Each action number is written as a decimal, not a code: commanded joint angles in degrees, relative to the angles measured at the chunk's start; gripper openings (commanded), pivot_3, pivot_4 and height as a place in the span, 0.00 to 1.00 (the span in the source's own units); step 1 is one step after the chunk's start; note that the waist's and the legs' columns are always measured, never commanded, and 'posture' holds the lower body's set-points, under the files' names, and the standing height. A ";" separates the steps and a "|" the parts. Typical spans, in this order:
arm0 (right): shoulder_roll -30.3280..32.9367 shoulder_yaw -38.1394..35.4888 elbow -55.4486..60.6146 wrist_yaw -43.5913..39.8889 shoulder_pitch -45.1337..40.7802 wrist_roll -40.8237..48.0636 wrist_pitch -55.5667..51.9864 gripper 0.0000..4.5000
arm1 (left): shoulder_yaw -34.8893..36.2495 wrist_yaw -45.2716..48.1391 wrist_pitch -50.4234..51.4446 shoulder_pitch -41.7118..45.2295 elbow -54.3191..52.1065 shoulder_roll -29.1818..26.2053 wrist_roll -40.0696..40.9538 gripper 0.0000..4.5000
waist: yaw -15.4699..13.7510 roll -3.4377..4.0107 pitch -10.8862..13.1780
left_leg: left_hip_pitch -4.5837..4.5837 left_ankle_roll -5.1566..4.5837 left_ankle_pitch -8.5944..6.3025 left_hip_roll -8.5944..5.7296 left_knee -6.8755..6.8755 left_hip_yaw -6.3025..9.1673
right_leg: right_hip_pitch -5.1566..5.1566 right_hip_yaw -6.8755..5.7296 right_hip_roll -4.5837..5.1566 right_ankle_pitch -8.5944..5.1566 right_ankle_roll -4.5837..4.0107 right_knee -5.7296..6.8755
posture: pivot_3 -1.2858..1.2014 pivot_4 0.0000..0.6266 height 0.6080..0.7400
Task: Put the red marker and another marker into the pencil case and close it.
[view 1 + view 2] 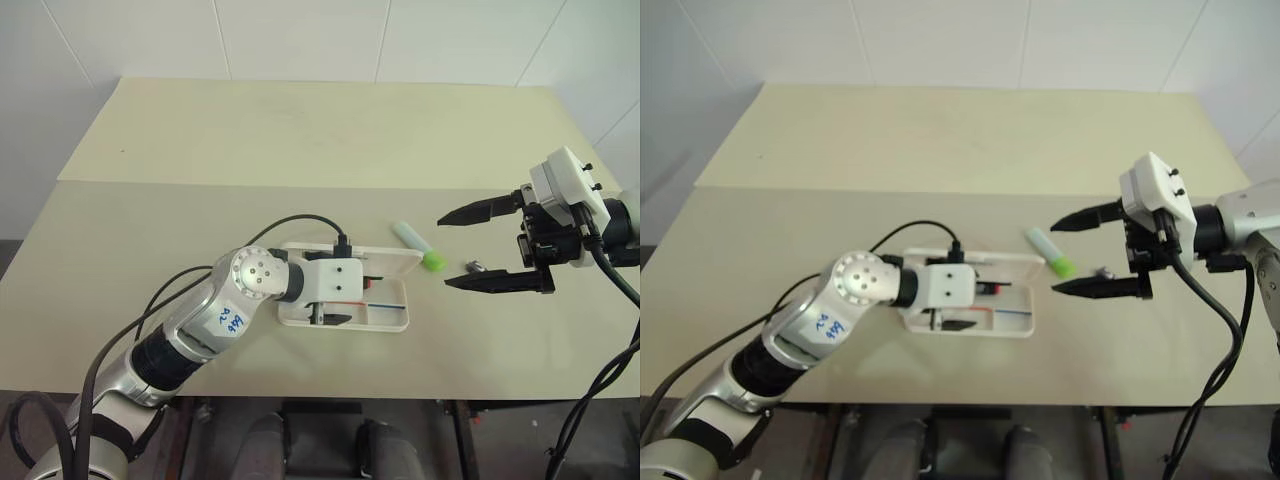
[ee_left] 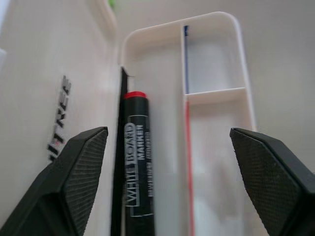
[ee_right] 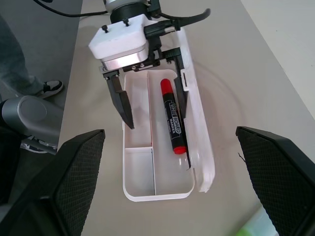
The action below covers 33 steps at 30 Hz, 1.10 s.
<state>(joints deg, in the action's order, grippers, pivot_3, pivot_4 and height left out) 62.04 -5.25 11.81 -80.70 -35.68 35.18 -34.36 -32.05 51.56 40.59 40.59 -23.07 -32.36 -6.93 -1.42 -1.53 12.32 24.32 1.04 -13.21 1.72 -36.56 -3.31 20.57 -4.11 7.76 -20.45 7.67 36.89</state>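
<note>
Lying in the open pencil case (image 3: pixel 162 191), the red marker (image 3: pixel 172 116) sits free between the left gripper's (image 3: pixel 151 104) spread fingers; the highlighter (image 1: pixel 419 246) rests on the table (image 1: pixel 200 150) near the wide-open right gripper (image 1: pixel 470 248).

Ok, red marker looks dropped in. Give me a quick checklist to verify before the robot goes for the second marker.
1. Red marker lying flat inside the pencil case: ok.
2. Left gripper open, fingers apart on either side of the marker, not gripping it: ok.
3. Left gripper clear of the case: not ok, its fingers reach into the tray.
4. Case lid open: ok.
5. Green highlighter on the table beside the case, unobstructed: ok.
6. Right gripper open, empty, close to the highlighter: ok.
</note>
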 commanded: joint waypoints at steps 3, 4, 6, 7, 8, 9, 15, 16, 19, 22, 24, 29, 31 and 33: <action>-0.73 3.21 -5.02 5.37 -1.64 -6.05 -0.43 1.00 | 3.12 -0.04 10.18 -1.64 -7.91 -1.06 1.61 0.94 | 0.06 0.00 0.00 | 0.00 0.00 0.00 0.00 -0.02 0.00 | 0.00 0.01 0.00 0.00 0.00 0.00 | 0.52 0.24 1.00; -1.12 4.11 -6.21 6.32 -1.65 -7.41 -0.18 1.00 | 3.47 -0.36 12.18 -1.72 -8.86 -0.94 2.01 0.94 | 0.07 0.00 0.00 | -0.01 0.00 0.00 0.00 -0.02 0.00 | -0.01 0.02 0.00 0.00 0.00 -0.01 | 0.52 0.24 1.00; -2.84 6.09 -9.18 8.70 -1.39 -10.37 0.46 1.00 | 5.37 -0.33 16.92 -2.27 -11.48 -0.67 4.34 0.94 | 0.08 0.00 0.00 | -0.01 0.00 0.00 0.01 -0.01 0.00 | -0.01 0.02 -0.01 0.00 0.00 -0.01 | 0.52 0.24 1.00; -3.57 7.31 -10.96 10.12 -1.52 -12.30 0.56 1.00 | 6.39 -0.44 19.01 -2.53 -12.79 -0.85 5.27 0.94 | 0.09 0.01 0.00 | -0.01 0.00 0.00 0.02 0.00 0.00 | 0.01 0.03 -0.01 0.00 0.00 0.00 | 0.52 0.24 1.00; -4.15 8.39 -12.65 11.32 -1.69 -14.21 0.95 1.00 | 7.56 -0.43 20.69 -2.77 -14.00 -1.25 6.25 0.94 | 0.09 0.01 0.00 | -0.01 0.00 0.00 0.02 0.01 0.00 | 0.01 0.04 -0.01 0.00 -0.01 0.02 | 0.52 0.24 1.00; -4.77 8.98 -13.98 11.95 -1.96 -15.14 0.82 1.00 | 9.11 -0.32 22.81 -3.01 -15.23 -1.82 7.42 0.94 | 0.09 0.01 0.00 | 0.00 0.00 0.00 0.02 0.01 0.00 | 0.03 0.04 -0.02 0.00 -0.01 0.03 | 0.52 0.24 1.00; -6.96 10.61 -17.42 12.11 -2.27 -17.57 1.36 1.00 | 20.49 1.54 32.58 -4.84 -23.01 -7.04 16.26 0.94 | 0.22 0.03 0.00 | -0.01 0.01 0.00 0.04 0.04 -0.01 | 0.03 0.06 -0.04 0.00 -0.01 0.05 | 0.52 0.24 1.00; -7.26 10.70 -18.37 12.45 -2.48 -18.17 1.68 1.00 | 23.19 2.25 34.13 -5.35 -24.37 -8.10 18.07 0.94 | 0.27 0.03 0.00 | -0.01 0.01 0.00 0.04 0.03 -0.01 | 0.03 0.07 -0.04 0.00 -0.01 0.04 | 0.52 0.24 1.00; -7.92 10.92 -20.44 12.90 -2.89 -19.77 2.72 1.00 | 30.45 4.15 37.94 -6.37 -27.47 -10.49 23.65 0.94 | 0.25 0.03 -0.01 | -0.01 0.02 0.00 0.04 0.03 -0.01 | 0.03 0.07 -0.05 -0.01 -0.02 0.01 | 0.52 0.24 1.00; -9.14 10.85 -22.20 13.25 -3.43 -20.51 2.99 1.00 | 42.63 9.34 40.09 -5.66 -29.12 -14.33 30.97 0.94 | 0.26 0.02 0.00 | -0.01 0.05 -0.02 0.07 0.03 0.00 | 0.04 0.08 -0.07 -0.01 -0.02 0.01 | 0.52 0.24 1.00; -10.55 10.60 -23.48 14.71 -3.91 -20.99 2.80 1.00 | 49.44 9.78 36.55 -4.21 -22.54 -18.21 31.83 0.94 | 0.28 0.02 0.00 | -0.03 0.06 -0.02 0.06 0.02 -0.01 | 0.03 0.08 -0.08 -0.01 -0.03 -0.02 | 0.52 0.24 1.00; -13.02 10.48 -25.39 16.79 -5.07 -22.10 2.04 1.00 | 48.94 6.94 27.79 3.37 -5.59 -22.01 32.27 0.94 | 0.04 0.02 0.00 | -0.12 0.08 -0.02 0.05 -0.02 -0.03 | 0.00 0.08 -0.09 -0.02 -0.06 -0.01 | 0.52 0.24 1.00; -14.47 10.46 -26.39 18.56 -5.69 -22.55 1.21 1.00 | 42.12 6.39 24.31 7.62 -0.13 -20.36 31.46 0.94 | -0.04 0.02 -0.01 | -0.07 0.07 -0.05 0.03 -0.01 -0.04 | -0.01 0.08 -0.07 -0.01 -0.05 0.02 | 0.52 0.24 1.00; -15.66 10.69 -27.35 20.06 -6.16 -23.24 0.74 1.00 | 36.62 6.68 21.05 10.66 3.62 -18.90 30.77 0.94 | 0.01 0.01 -0.01 | -0.06 0.07 -0.07 0.03 0.00 -0.08 | -0.01 0.09 -0.07 0.01 -0.03 0.06 | 0.52 0.24 1.00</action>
<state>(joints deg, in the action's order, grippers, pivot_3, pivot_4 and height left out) 46.25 6.36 -15.35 -61.85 -40.98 12.45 -33.18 7.51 58.24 64.57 49.66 -20.61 -51.51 24.40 -1.42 -1.52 12.31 24.28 1.11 -13.28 1.76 -36.56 -3.40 20.58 -4.02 7.68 -20.44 7.65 36.99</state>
